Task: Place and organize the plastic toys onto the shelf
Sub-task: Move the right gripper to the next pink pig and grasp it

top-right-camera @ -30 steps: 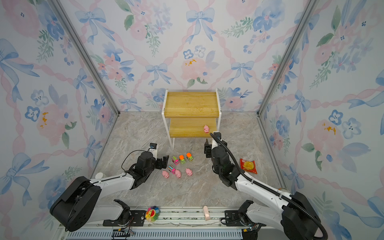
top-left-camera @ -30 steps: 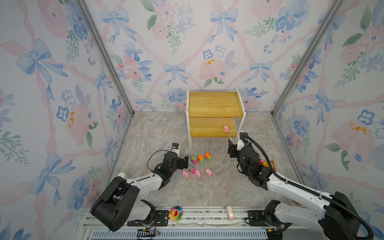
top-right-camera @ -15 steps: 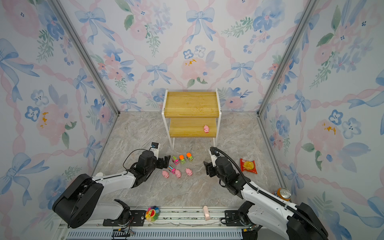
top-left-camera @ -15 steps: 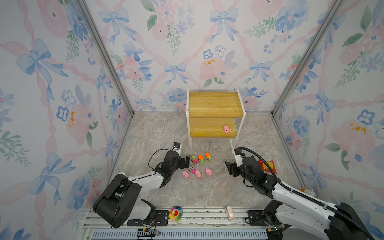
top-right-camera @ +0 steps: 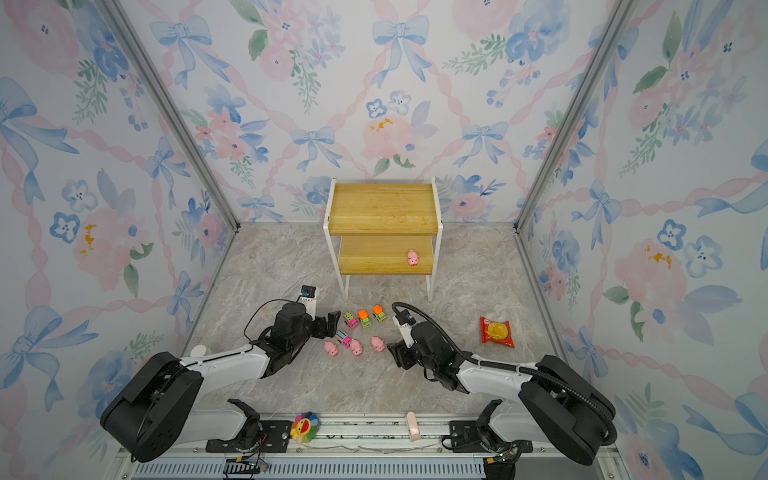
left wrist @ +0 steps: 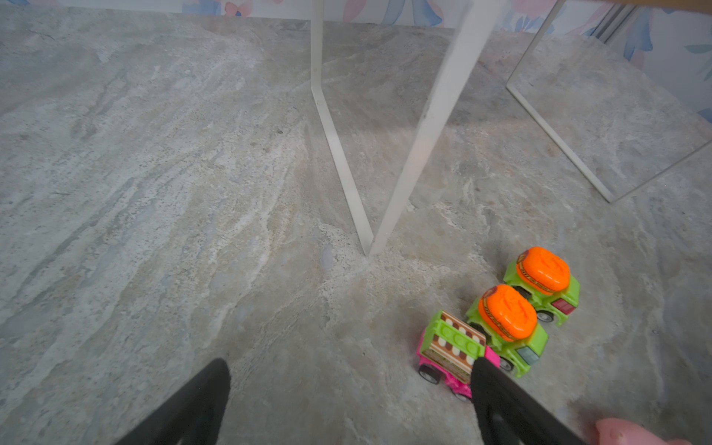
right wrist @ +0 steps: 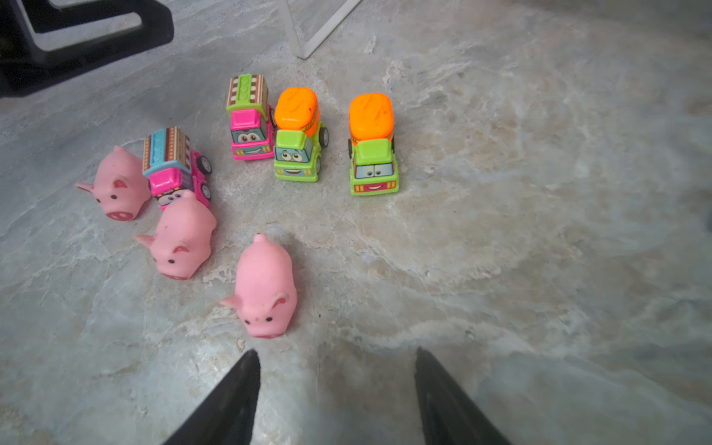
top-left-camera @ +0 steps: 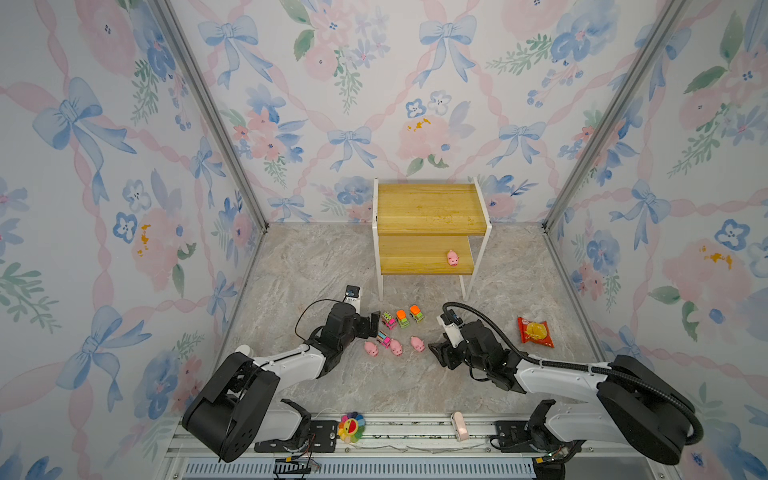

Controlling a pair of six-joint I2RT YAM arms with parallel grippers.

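The shelf (top-left-camera: 430, 208) stands at the back, with one pink pig (top-left-camera: 452, 258) on its lower board. On the floor in front lie three pigs (right wrist: 266, 289), two pink trucks (right wrist: 249, 119) and two green trucks (right wrist: 373, 142). My left gripper (top-left-camera: 371, 326) is open and empty beside the pink trucks; in the left wrist view one finger (left wrist: 497, 397) overlaps a pink truck (left wrist: 450, 350). My right gripper (right wrist: 335, 358) is open and empty, low over the floor, with the nearest pig just beyond one fingertip.
A red snack packet (top-left-camera: 535, 331) lies on the floor to the right. A rainbow flower toy (top-left-camera: 350, 427) and a small pale object (top-left-camera: 458, 424) sit on the front rail. White shelf legs (left wrist: 431, 127) stand just behind the trucks.
My right arm has drawn back from the shelf and dropped to the floor beside the pigs, its jaws narrowing a little. The left arm has barely moved.
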